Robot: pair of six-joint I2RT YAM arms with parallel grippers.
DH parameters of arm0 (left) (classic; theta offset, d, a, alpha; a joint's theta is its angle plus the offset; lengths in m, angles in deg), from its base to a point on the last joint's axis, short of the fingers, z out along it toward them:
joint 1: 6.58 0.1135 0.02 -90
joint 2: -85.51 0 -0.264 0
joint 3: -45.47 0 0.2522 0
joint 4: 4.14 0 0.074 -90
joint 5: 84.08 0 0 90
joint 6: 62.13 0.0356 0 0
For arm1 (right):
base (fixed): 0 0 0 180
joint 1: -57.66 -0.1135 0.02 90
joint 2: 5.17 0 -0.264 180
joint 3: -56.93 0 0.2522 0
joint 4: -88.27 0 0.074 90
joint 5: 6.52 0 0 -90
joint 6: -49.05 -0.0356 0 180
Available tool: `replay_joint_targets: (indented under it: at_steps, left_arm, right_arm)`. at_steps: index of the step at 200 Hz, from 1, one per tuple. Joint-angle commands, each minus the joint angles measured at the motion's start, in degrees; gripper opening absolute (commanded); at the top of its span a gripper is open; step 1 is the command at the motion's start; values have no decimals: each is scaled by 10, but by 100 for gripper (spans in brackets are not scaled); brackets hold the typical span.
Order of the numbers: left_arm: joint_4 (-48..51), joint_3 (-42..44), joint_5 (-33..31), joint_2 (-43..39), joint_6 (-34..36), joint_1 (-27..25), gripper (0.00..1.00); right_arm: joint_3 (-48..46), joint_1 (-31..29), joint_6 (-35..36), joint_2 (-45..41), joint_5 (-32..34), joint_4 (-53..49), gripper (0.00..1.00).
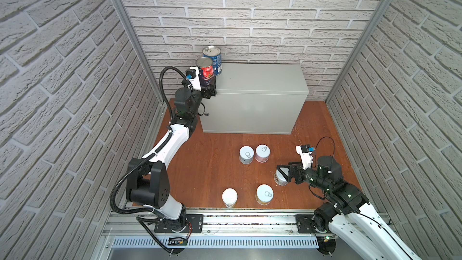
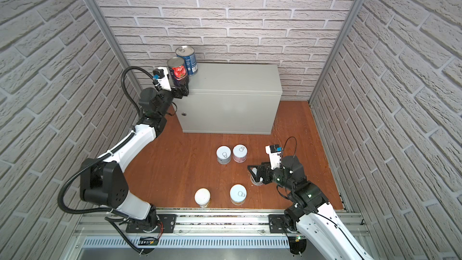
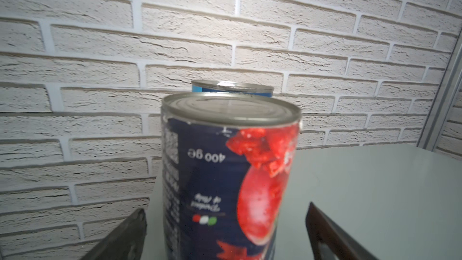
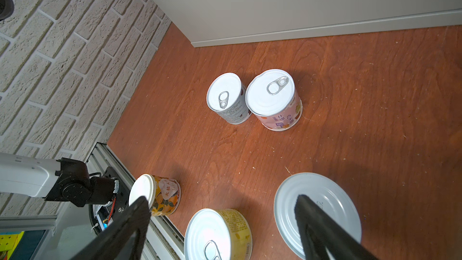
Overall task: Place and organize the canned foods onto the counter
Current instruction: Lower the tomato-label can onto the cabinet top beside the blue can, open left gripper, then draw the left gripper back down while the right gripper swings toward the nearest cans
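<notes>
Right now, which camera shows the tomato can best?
The left wrist view: the tomato can fills it, close up, red tomatoes plain to see. Both top views show it small and far off, standing on the counter's corner. The right wrist view misses it.

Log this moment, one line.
left pincer: open around tomato can on counter | right pincer: open over pale-lidded can | on floor: five cans

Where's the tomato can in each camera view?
Both top views: tomato can on the counter's left end, in front of the blue can.
Left wrist: tomato can centre foreground, blue can peeking behind.
Right wrist: not in view.
Shared landmark: the blue can.
</notes>
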Motion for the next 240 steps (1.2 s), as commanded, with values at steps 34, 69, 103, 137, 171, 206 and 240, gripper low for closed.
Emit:
replay_joint_targets:
  at_steps: [34, 69, 103, 137, 171, 206, 240]
  left_arm:
    - [-16, 53, -81, -67, 16, -13, 98]
    - [18, 86, -208, -110, 55, -78, 98]
    - [83, 113, -323, -163, 87, -166, 98]
    - [156, 185, -360, -245, 25, -206, 98]
    - [301, 221, -367, -313, -90, -207, 98]
    - [509, 155, -329, -320, -127, -206, 98]
    - [560, 180, -306, -353, -164, -183, 98]
  right_arm:
    - [16, -3, 13, 21, -17, 46, 92]
    - [9, -3, 14, 31, -25, 71, 92]
    - [25, -3, 22, 61, -24, 64, 92]
    - [45, -3, 28, 65, -19, 42, 92]
    - [54, -3, 29, 57, -10, 22, 92]
    - [52, -4, -18, 64, 5, 42, 92]
    - [57, -30, -54, 83, 18, 71, 92]
